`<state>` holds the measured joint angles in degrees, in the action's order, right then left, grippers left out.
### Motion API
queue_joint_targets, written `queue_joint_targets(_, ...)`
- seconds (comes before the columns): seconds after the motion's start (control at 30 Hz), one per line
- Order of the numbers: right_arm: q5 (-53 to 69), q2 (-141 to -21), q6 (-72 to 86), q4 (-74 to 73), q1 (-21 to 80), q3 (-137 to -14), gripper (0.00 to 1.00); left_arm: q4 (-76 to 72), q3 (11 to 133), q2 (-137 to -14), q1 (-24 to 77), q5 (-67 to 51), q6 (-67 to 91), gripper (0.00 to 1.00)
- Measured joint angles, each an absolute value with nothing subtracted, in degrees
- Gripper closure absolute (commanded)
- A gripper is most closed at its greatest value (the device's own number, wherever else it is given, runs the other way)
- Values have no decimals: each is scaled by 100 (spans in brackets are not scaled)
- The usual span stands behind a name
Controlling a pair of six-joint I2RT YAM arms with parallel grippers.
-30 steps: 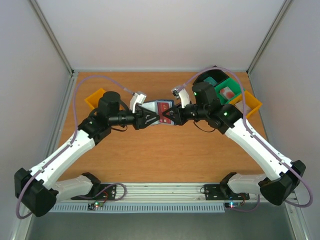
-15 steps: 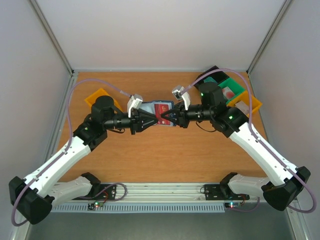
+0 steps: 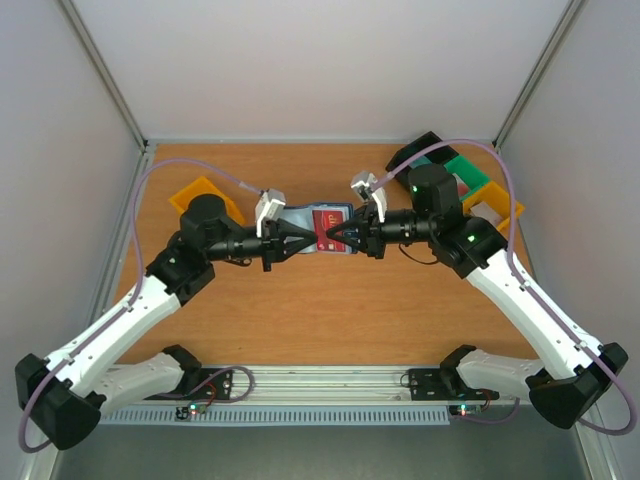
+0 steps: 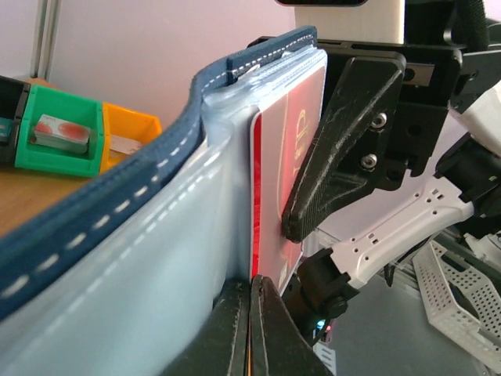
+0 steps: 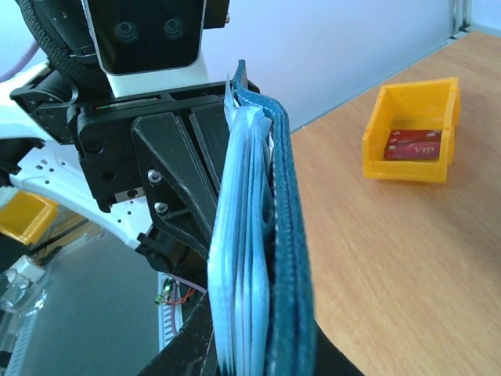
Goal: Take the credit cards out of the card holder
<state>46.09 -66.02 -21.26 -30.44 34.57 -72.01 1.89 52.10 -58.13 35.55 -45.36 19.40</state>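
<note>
Left gripper (image 3: 306,239) pinched closed; right gripper (image 3: 332,236) clamped, facing it.

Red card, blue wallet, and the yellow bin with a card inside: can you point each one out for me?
red card (image 4: 272,172), left wrist view, on its red face.
card holder (image 5: 291,251), right wrist view, on its navy outer cover.
yellow bin (image 5: 415,106), right wrist view, on its inner back wall.
</note>
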Motion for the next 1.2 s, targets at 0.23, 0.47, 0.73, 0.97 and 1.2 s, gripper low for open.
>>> queue_joint_targets(0.23,4871,-6541,-2145,-2808,3498,-7142,75,130,5201,-5612,3673,-4530,2014,100)
queue_joint_targets(0.47,5103,-6552,-2217,-2749,3599,-7032,64,250,5157,-5411,3833,-4547,1872,100)
queue_joint_targets(0.73,5273,-6499,-2300,-2998,3454,-7019,59,711,5157,-5258,3699,-4429,1487,100)
queue_joint_targets(0.97,5387,-6440,-2399,-3227,3306,-7019,73,849,5151,-5251,3627,-4416,1317,100)
queue_joint_targets(1.2,5446,-6420,-2477,-3428,3162,-7019,76,1074,5151,-5153,3520,-4473,1100,100)
